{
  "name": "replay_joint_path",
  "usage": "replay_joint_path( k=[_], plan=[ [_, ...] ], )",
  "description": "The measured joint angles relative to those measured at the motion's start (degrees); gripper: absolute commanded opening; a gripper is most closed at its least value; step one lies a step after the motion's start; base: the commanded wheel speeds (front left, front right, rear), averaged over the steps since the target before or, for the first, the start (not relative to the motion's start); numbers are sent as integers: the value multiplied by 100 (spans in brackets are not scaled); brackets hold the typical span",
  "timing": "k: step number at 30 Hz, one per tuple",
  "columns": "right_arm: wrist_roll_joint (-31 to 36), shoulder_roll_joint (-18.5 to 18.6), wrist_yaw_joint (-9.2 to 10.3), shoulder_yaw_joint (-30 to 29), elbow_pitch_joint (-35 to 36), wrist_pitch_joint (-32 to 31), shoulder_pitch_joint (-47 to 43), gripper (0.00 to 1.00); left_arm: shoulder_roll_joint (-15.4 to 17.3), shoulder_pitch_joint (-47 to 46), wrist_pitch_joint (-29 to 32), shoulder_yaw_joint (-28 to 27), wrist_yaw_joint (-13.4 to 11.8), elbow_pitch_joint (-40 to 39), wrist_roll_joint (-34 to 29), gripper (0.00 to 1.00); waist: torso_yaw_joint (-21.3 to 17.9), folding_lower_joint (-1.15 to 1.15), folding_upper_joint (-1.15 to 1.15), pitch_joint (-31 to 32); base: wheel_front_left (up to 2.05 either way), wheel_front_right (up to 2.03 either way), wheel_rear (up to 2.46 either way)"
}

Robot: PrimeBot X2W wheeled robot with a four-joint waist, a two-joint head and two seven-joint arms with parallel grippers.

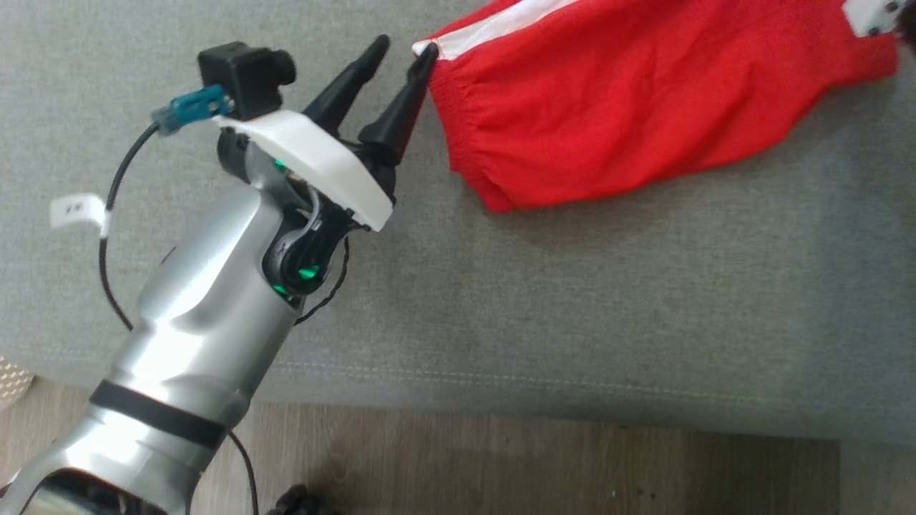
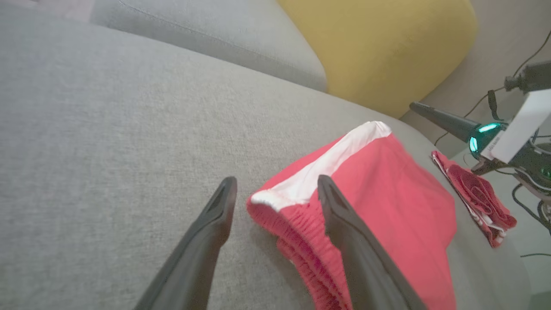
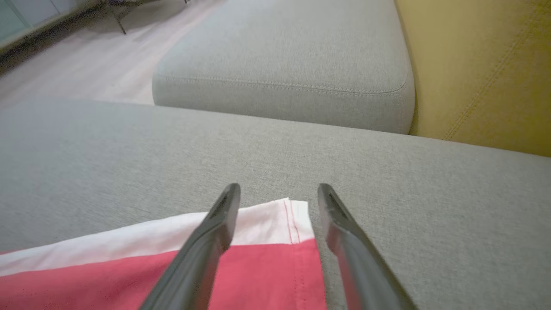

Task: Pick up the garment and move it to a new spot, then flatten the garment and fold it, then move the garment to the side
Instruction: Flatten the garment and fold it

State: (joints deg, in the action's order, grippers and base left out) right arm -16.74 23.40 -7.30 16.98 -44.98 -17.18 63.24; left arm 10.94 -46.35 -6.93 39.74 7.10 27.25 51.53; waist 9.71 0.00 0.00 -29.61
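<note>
While the red garment [image 1: 630, 93] lies on the grey sofa cushion [image 1: 572, 300], the left gripper [image 1: 406, 45] stands with its jaws spread at the elastic waistband corner (gripping nothing), and the right gripper [image 3: 279, 189] hovers, jaws likewise parted, over the white-striped hem corner.

Red garment [image 1: 644, 93] laid rumpled on grey cushion [image 1: 572, 300], far right. At its left end, left gripper [image 1: 406, 45] held with jaws parted, one fingertip touching white-banded corner. Wood floor [image 1: 501, 465] seen at near edge.
</note>
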Motion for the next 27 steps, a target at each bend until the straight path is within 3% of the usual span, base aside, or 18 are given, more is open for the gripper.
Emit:
replay_joint_path(
  k=[3, 8, 13, 16, 21, 27],
  plan=[
    [-365, -130, 0, 30, 34, 336, -205, 100, 88, 80, -434, 0, -230, -25, -320, 100, -47, 0, 0, 165, 0, 0, 0],
    [-1139, -313, 0, 115, 286, 616, -1220, 100, 213, 949, -737, -554, -1390, -744, -1193, 100, -160, 0, 0, 529, 0, 0, 0],
    [-1486, -315, 1, -137, 396, 787, -2109, 100, -52, 2340, -756, -906, -2026, -2105, -2536, 100, -213, 0, 1, 880, 0, 0, 0],
    [-1499, -236, 1, -333, 380, 857, -2313, 100, -202, 2972, -776, -955, -2237, -2648, -3237, 100, -128, 0, 1, 1021, 0, 0, 0],
    [-1523, 18, 1, -689, 47, 866, -2321, 100, -337, 3453, -777, -1001, -2377, -3071, -3966, 100, 143, 0, 1, 1108, 0, 0, 0],
    [-956, 658, 1, -1007, -836, 691, -2091, 100, -508, 3828, -778, -902, -2350, -3298, -4450, 100, 688, 0, 1, 1105, 0, 0, 0]
  ],
)
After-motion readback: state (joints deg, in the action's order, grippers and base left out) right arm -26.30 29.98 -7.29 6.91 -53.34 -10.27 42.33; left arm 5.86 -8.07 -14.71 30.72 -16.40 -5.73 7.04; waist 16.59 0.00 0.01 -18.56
